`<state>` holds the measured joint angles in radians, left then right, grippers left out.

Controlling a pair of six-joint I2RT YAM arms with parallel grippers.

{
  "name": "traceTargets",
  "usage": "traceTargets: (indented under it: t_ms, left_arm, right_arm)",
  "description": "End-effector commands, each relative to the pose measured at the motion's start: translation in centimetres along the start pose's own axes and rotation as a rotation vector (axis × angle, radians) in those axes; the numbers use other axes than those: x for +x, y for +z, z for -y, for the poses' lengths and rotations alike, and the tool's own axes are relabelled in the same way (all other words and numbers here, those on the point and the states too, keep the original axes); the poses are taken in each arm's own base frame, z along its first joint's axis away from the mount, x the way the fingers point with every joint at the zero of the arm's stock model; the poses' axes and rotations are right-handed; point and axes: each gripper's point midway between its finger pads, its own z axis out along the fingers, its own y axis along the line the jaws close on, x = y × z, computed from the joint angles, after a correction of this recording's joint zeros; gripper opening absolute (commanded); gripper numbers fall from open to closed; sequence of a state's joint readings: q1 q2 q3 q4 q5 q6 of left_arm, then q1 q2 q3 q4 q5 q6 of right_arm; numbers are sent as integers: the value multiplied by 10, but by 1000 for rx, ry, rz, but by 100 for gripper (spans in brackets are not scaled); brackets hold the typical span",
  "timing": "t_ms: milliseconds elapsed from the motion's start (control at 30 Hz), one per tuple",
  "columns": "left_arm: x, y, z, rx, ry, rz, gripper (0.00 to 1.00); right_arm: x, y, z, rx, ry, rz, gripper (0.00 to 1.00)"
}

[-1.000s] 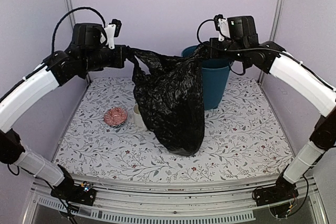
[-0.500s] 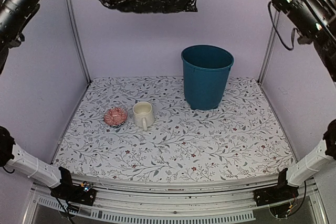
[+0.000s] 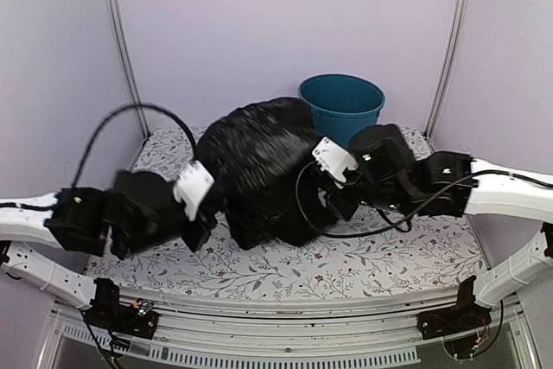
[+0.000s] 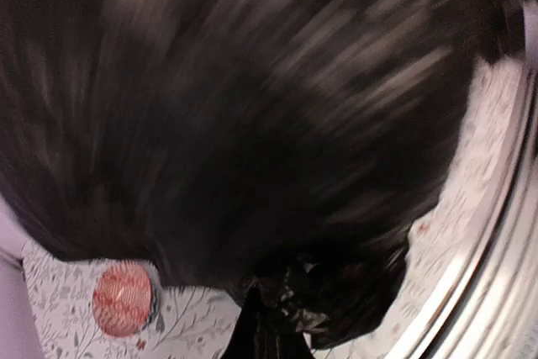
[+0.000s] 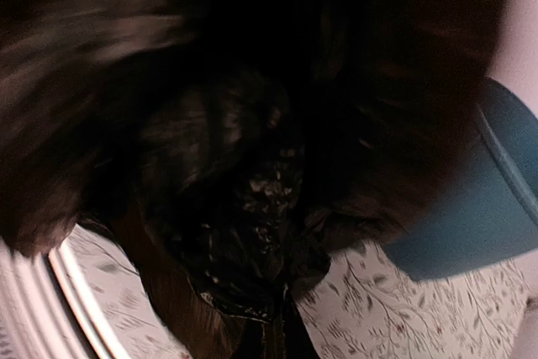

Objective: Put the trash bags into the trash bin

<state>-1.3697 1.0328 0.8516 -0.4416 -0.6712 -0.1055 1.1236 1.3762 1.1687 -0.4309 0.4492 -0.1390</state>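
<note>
The black trash bag (image 3: 263, 166) is puffed up and motion-blurred in the air above the table in front of the teal trash bin (image 3: 341, 103), which stands upright at the back. My left gripper (image 3: 210, 213) is at the bag's left edge and my right gripper (image 3: 326, 199) is at its right edge. In the left wrist view the bag (image 4: 252, 107) fills the frame and gathers into my jaws at the bottom. In the right wrist view the bag (image 5: 244, 182) also bunches into my jaws, with the bin (image 5: 479, 216) to the right. My fingers show at the bottom of both wrist views.
A small red patterned dish (image 4: 122, 298) lies on the floral tablecloth (image 3: 389, 252) just left of the bag, seen only in the left wrist view. The cream mug is hidden. Purple walls and metal posts (image 3: 121, 41) enclose the table.
Both arms have swung down from high above the frame but are still well above the table. The bag came down with them and has billowed in front of the bin.
</note>
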Motion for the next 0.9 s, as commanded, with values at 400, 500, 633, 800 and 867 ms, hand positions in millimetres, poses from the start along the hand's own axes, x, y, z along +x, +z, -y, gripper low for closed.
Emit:
traceTargets:
  t_ms: [400, 500, 633, 800, 867]
  left_arm:
    - [-189, -91, -87, -109, -394, 433, 0]
    - [-179, -79, -103, -91, -497, 400, 0]
    - [-142, -39, -121, -62, -627, 299, 0]
    - [-105, 11, -125, -8, -724, 186, 0]
    - [-104, 22, -141, -34, -738, 181, 0]
  right_arm:
    - [-201, -179, 69, -87, 373, 572, 1]
    - [-187, -161, 72, -79, 439, 522, 1]
    - [-146, -112, 82, -32, 515, 393, 1]
    - [-99, -33, 104, 5, 671, 219, 1]
    - [-107, -13, 115, 20, 688, 210, 1]
